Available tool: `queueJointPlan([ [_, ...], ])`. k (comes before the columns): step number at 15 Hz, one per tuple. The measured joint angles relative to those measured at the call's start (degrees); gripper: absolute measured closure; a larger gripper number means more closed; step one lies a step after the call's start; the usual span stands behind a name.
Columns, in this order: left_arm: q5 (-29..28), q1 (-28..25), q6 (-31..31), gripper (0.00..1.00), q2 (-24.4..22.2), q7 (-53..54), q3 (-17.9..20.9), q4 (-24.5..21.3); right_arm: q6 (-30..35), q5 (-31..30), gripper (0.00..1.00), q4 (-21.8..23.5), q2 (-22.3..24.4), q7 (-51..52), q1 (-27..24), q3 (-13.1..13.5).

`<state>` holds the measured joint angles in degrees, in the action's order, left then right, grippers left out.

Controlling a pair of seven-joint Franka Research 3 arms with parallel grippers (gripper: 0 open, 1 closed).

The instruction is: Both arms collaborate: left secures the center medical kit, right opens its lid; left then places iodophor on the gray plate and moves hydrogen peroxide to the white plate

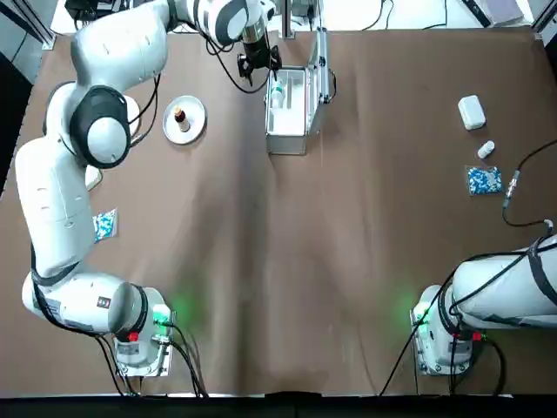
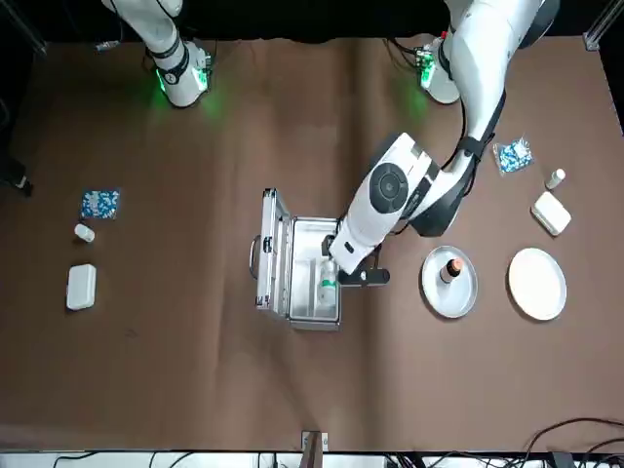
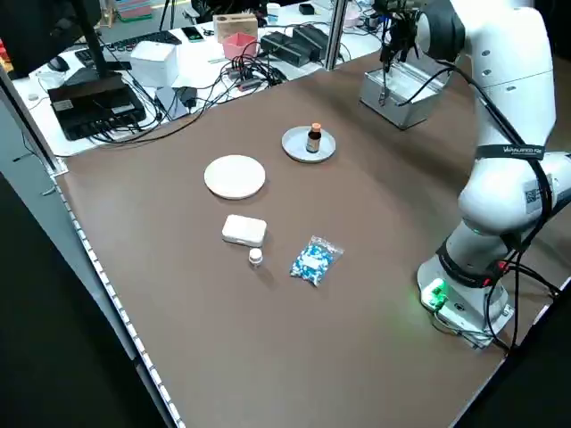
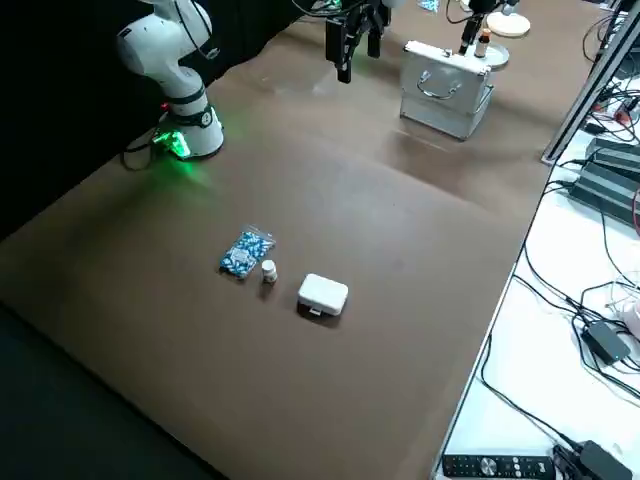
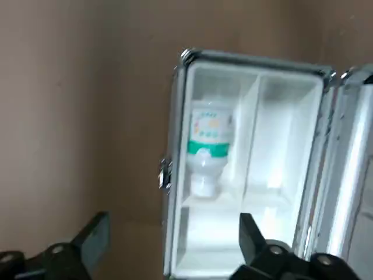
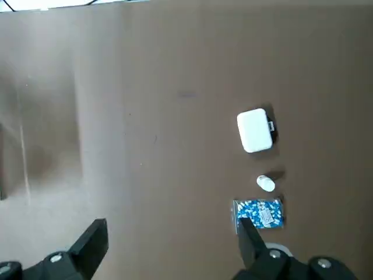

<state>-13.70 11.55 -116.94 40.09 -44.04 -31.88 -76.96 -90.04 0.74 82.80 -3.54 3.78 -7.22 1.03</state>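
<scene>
The medical kit [image 1: 288, 131] stands open at the table's far centre, its lid [image 1: 323, 63] upright on the right side. The hydrogen peroxide [image 5: 208, 146], a pale bottle with a green band, lies in the kit's left compartment [image 1: 277, 94]. My left gripper [image 1: 258, 59] hangs open just above the kit's left wall, near that bottle, holding nothing. The iodophor [image 2: 451, 269] stands upright on the gray plate [image 2: 434, 292]. The white plate [image 2: 537, 284] lies bare farther left. My right gripper [image 4: 350, 35] is open and raised high over the table's right part.
A white box [image 1: 471, 111], a small vial [image 1: 486, 149] and a blue packet [image 1: 484, 179] lie at the right. Another blue packet [image 1: 104, 225], box [image 3: 244, 231] and vial [image 3: 256, 258] lie at the left. Cables and equipment line the table's far edge.
</scene>
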Motion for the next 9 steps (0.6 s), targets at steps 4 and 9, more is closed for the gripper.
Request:
queueJointPlan([
  [4, -0.74, 5.35, -6.57, 0.22, 2.22, 0.04, 5.13, -0.02, 0.77, 0.0, 0.01, 0.22, -0.01, 0.0, -0.06, -0.07],
  [9, -0.75, 14.15, -10.54, 0.38, 2.38, 0.04, 13.88, -0.01, 0.85, 0.0, 0.01, 0.37, -0.15, 0.0, 0.04, -0.64],
])
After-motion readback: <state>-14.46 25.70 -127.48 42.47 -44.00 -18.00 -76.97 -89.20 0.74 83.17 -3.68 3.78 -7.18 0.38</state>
